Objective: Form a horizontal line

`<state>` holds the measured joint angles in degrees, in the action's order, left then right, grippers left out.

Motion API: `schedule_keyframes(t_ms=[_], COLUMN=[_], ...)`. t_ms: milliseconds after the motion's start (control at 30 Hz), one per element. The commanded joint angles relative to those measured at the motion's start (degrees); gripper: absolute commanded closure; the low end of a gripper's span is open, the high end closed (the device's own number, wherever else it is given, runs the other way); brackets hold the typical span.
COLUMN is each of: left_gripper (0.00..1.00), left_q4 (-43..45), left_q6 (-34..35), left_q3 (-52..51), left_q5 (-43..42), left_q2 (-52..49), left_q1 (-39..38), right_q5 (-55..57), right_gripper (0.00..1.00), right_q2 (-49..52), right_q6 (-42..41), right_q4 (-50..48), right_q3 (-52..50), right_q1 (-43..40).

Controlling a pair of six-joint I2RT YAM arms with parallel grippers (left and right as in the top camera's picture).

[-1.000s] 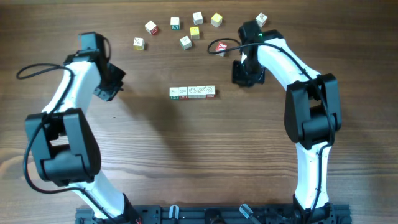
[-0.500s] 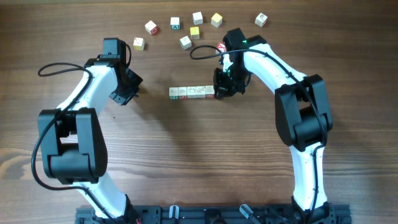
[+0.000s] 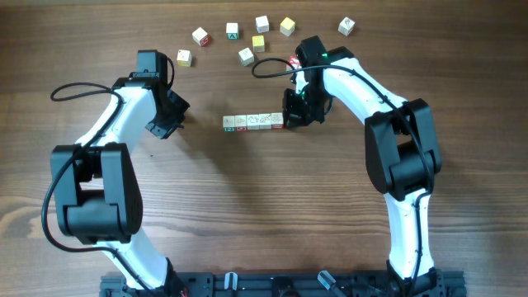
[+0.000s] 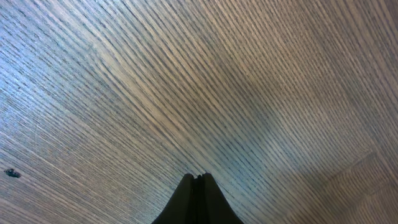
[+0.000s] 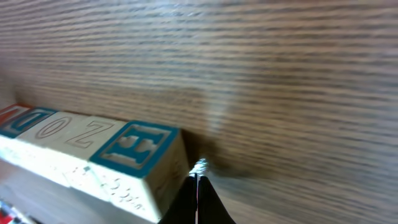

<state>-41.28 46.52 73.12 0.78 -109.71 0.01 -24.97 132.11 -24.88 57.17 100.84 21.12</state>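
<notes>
Wood table (image 3: 247,214); closed right fingers (image 5: 194,208) beside horizontal line (image 3: 255,122) end; left fingers (image 4: 189,202) distant.

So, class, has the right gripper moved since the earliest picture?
Yes. Seen from overhead, the right gripper moved image-left to the right end of the horizontal line.

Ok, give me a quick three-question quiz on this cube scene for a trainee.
1. True or false: the left fingers are open.
2. The right fingers sit by which part of the row of cubes? A its right end; B its left end; C its middle.
3. Which letter tops the end cube beside them?
Key: 1 false; 2 A; 3 I.
</notes>
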Motion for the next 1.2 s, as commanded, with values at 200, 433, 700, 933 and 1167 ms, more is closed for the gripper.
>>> schedule_keyframes(t_ms=[200,433,700,933,1167], left_gripper=[0.96,0.96,0.96,0.96,0.85], left_q4=[0.31,-0.42,-6.97,-16.04,-22.47], left_q6=[-1.68,-14.05,-14.80,-14.84,-14.82], left_q3=[-0.48,0.50,0.48,0.48,0.48], left_q5=[1.75,0.24,-0.52,-0.20,1.31], left_q2=[-0.76,7.56,29.66,48.24,63.41], left_q1=[0.17,1.05,-0.04,-4.55,-6.08], right_q5=[10.97,22.18,27.36,27.54,27.56], right_gripper=[0.96,0.96,0.96,0.96,0.90], right_q2=[1.16,-8.22,-31.23,-49.00,-59.41], right_q6=[-0.50,2.34,2.21,-1.18,-2.58], right_q4=[0.59,3.37,4.87,10.43,14.56], right_q3=[-0.35,-0.22,-0.22,-0.24,-0.24], right_q1=[-0.17,-1.88,-1.86,-1.86,-1.86])
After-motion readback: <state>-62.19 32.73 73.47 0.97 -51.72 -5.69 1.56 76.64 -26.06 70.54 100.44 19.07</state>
